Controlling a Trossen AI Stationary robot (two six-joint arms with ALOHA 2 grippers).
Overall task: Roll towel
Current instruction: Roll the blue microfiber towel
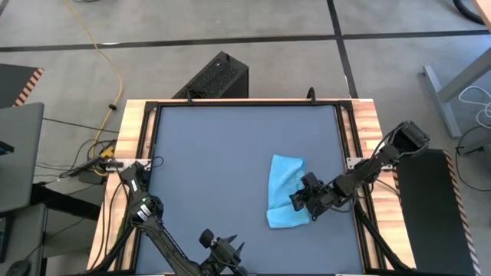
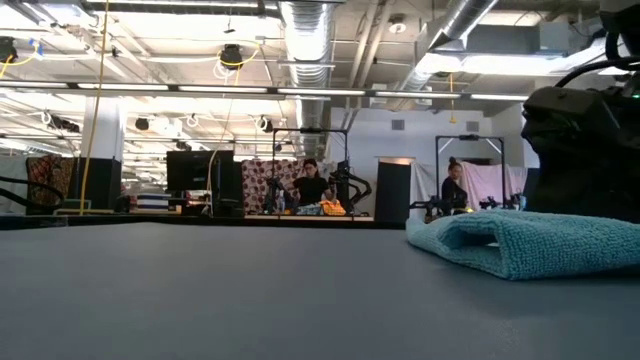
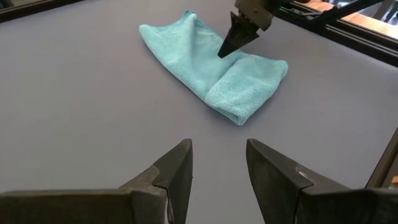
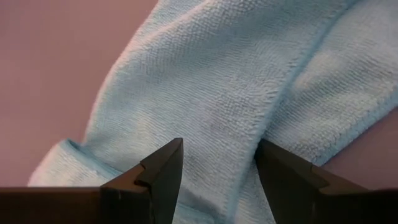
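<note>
Right gripper poised over the half-folded towel, nothing held yet.

The small sky-blue soft cloth towel (image 1: 285, 192) lies on the right half of the dark grey worktop (image 1: 215, 169), its near end doubled over into a thick fold. My right gripper (image 1: 301, 201) hangs just above that fold, fingers parted and tipped down at the cloth, my arm reaching in from the right edge. My worry: if I pinch only the top layer, the fold could slip open and the roll come out loose or skewed. My left gripper (image 3: 217, 163) waits open at the near left edge, well apart.
</note>
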